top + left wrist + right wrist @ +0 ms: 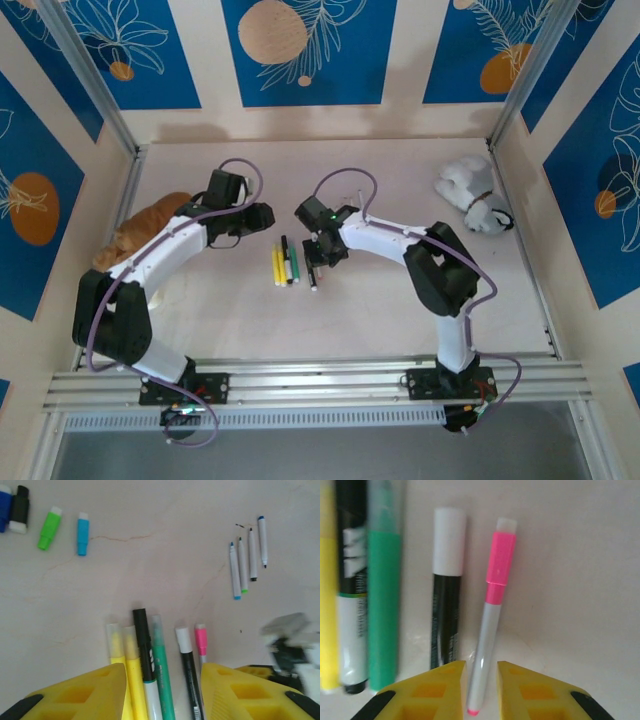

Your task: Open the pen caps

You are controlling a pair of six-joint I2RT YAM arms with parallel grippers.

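A pale, faintly cracked surface point(350, 320) is being shown, walled by blue panels point(350, 60) printed with leaf outlines. The pink cap point(501, 562), taken as the landmark, is sitting on its thin grey pen point(487, 630) and has not yet been pulled off. The pen's long axis is running straight away from the right pincer point(481, 666), cap at the far end and barrel near. That pincer is being held narrowly apart, the barrel being straddled with a sliver of gap on each side; no clamping is judged yet.

Just beside the pink cap a white cap point(449, 540) is being carried by a black pen point(445, 620). The left pincer point(162, 672) is being held wide apart over the same row, so the right arm is judged nearer. Loose caps point(49, 527) and four uncapped pens point(247, 555) are lying well apart from the pink cap. The black pen's print is blurred and cannot be read.
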